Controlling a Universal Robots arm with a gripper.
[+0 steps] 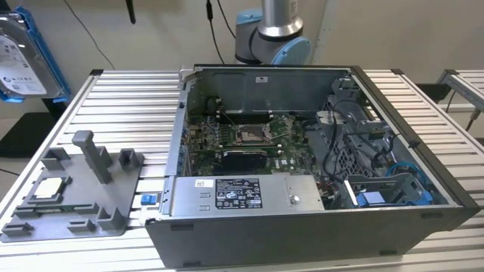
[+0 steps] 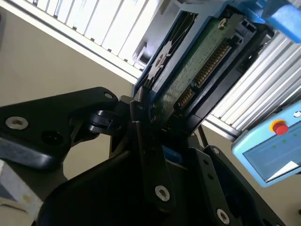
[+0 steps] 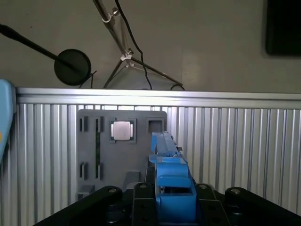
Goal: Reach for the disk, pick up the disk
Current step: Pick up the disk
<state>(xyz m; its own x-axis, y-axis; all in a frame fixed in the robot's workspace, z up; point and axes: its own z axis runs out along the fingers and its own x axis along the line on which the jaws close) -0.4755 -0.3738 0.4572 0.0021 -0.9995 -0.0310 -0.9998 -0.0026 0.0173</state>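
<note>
the ribbed worktop (image 3: 235, 141) is seen well below the hand (image 2: 162, 117), with the open computer case (image 1: 302, 226) and the grey fixture plate (image 3: 94, 141) resting on it. the disk (image 2: 188, 66) is held aloft, its blue-framed edge pinched between the hand's black fingers (image 2: 139, 141). a small silver chip (image 3: 122, 130) is seated in the plate beneath the hand.

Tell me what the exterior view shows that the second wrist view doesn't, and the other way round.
Exterior view: the open computer case, the chip in the grey tray, and the label side of the disk. Second wrist view: the gripper shut on the disk's end, its green circuit board, a blue pendant with a red button. Both: the disk in its blue carrier and the slatted table.
</note>
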